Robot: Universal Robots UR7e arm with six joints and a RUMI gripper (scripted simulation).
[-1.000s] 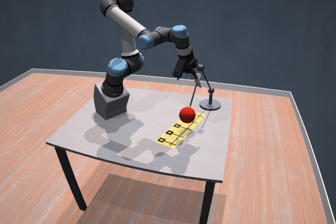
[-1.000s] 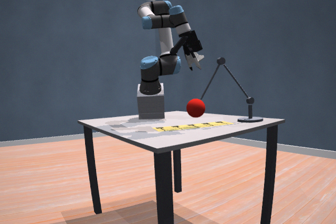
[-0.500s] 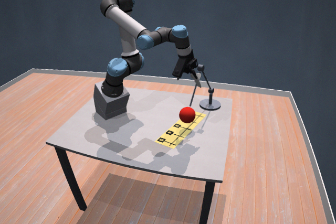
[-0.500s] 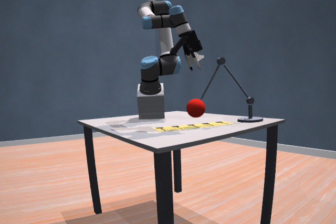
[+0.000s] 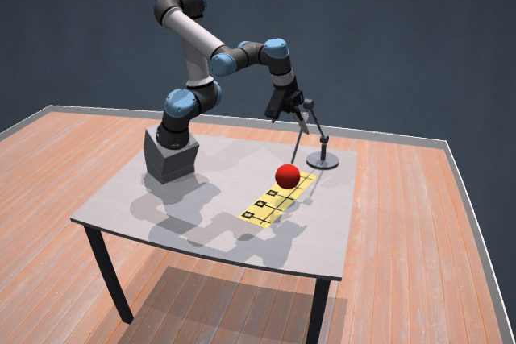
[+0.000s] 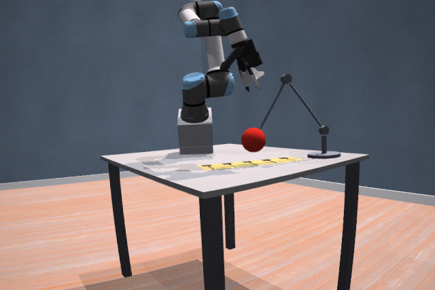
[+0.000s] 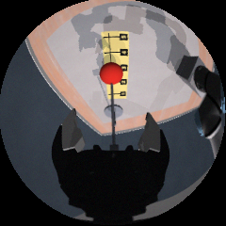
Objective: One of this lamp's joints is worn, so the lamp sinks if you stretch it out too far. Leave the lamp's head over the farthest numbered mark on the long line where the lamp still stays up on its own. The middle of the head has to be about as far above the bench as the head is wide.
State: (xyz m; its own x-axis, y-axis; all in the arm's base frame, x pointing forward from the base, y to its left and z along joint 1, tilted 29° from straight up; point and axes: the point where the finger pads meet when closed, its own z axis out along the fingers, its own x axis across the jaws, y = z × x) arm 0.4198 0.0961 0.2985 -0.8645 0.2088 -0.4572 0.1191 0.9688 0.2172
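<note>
Exterior view: the lamp's head (image 5: 287,176) (image 6: 253,139) (image 7: 111,73), a red ball, hangs above the bench (image 5: 233,157) (image 6: 203,181) (image 7: 66,54) with a visible gap below. Round foot (image 5: 313,161) (image 6: 313,155) (image 7: 108,111) on the bench at the right, elbow joint (image 5: 308,103) (image 6: 286,78) high between foot and head.

Pincer (image 5: 304,126) (image 6: 253,88) (image 7: 111,110) wide apart, nothing between the fingers. It sits well above the head and left of the elbow joint, tilted down toward the lamp side.

Key relation: the front rod (image 5: 297,147) (image 6: 272,106) (image 7: 112,96) slopes down and left from elbow to head. In the wrist view its long axis runs up the middle, seen between the two fingers, which stand one to each side. A descent would probably want to keep that straddle, then go for the head or the rod's lower end. Whether the rod is already at finger depth, cannot tell from there; the exterior view shows it apart.

Yellow strip (image 5: 272,202) (image 6: 224,166) (image 7: 119,44) lies flat, its long line leading from near the foot toward the near left. The head is above the strip's middle part by the wrist view, though slant makes the exact mark uncertain; digits too small to read. Reaching the outer marks means stretching leftward, likely in small steps. Risk: past the worn joint's limit the head may sink once released. Height also needs checking against the head's width.
</note>
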